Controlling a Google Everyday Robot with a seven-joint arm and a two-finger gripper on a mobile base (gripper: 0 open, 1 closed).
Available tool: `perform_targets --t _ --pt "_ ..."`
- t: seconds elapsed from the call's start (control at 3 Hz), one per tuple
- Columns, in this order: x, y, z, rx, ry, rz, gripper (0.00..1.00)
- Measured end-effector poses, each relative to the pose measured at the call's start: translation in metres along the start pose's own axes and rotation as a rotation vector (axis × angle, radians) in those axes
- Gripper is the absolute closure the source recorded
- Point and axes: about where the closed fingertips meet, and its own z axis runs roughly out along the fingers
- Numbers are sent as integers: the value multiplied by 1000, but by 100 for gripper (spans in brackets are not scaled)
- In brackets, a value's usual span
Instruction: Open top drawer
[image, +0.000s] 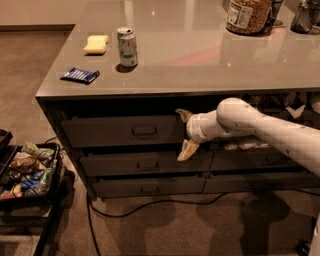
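The top drawer (115, 132) is the wide dark grey front just under the counter's left part, with a small metal pull (145, 131) at its centre. Its front is shut, flush with the cabinet; its inside is hidden. My gripper (184, 134) is at the drawer front's right end, on a white arm coming from the right. It is open: one pale finger (183, 115) sits near the front's top right corner, the other (187, 150) points down past its lower edge. Nothing is held.
Two lower drawers (145, 164) with like pulls lie beneath, narrower fronts (260, 160) to the right. On the counter (200, 55) stand a can (127, 46), a yellow sponge (96, 44), a blue packet (80, 75) and a jar (249, 15). A snack tray (27, 170) and a cable (150, 205) are on the floor.
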Motion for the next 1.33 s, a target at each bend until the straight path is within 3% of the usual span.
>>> perform_targets --t 0.33,0.67,1.0,1.33 --pt "0 0 0 0 0 0 0" --pt "-15 -21 -2 -18 -23 -22 0" --pt "-15 -21 -2 -18 -24 -23 0" --pt "-15 -21 -2 -18 -24 -23 19"
